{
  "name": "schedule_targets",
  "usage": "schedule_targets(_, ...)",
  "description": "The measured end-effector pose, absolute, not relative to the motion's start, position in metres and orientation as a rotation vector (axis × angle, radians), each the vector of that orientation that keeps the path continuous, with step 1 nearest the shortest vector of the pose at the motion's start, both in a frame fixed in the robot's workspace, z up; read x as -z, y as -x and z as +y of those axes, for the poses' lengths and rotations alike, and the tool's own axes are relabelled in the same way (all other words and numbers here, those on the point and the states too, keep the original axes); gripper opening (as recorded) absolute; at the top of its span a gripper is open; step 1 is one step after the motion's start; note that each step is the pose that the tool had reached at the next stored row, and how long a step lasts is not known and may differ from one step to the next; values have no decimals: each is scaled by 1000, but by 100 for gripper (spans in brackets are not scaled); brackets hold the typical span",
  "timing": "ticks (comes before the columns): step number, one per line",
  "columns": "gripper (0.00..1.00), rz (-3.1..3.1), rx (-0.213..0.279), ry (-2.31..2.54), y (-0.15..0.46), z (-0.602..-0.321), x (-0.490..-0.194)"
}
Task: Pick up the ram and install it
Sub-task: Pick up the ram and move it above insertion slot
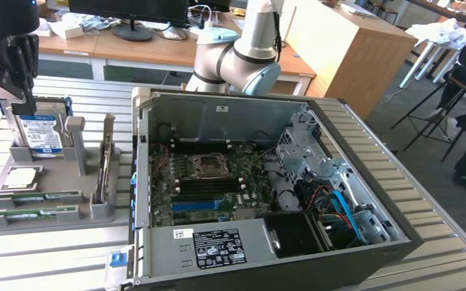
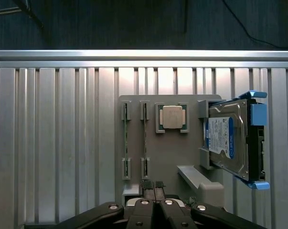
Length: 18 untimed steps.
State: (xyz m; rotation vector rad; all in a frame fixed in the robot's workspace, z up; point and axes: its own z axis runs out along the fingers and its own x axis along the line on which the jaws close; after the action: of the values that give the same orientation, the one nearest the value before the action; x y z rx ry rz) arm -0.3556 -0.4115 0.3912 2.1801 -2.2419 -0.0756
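Two ram sticks, long thin green boards, stand on edge in the grey holder (image 2: 165, 157): one ram stick (image 2: 126, 140) and a second ram stick (image 2: 144, 140) beside it. In the exterior view the same sticks (image 1: 36, 196) (image 1: 29, 213) lie at the holder's near end (image 1: 55, 223). My black gripper (image 2: 154, 187) hangs high above the holder, shut with nothing between its fingers. In the exterior view the gripper (image 1: 16, 96) is at the far left, over the holder's hard-drive end. The open computer case (image 1: 363, 182) shows the motherboard (image 1: 209, 182) with its black and blue slots (image 1: 196, 204).
The holder also carries a square silver processor (image 2: 173, 117) and a hard drive (image 2: 229, 138) with blue clips. Holder and case rest on a ribbed metal table (image 2: 53, 143). The arm's base (image 1: 237, 60) stands behind the case. Desks and stools are in the background.
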Motion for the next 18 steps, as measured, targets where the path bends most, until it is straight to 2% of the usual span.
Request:
schedule_targets(2, 11, -2242, 76, -2180, 356, -412, -391)
schedule_targets(3, 23, -2242, 76, -2180, 356, -412, -391)
schedule_targets(5, 23, -2242, 76, -2180, 356, -412, -391)
schedule_targets(6, 30, -2242, 76, -2180, 356, -412, -391)
schedule_targets(18, 30, -2242, 76, -2180, 356, -412, -391)
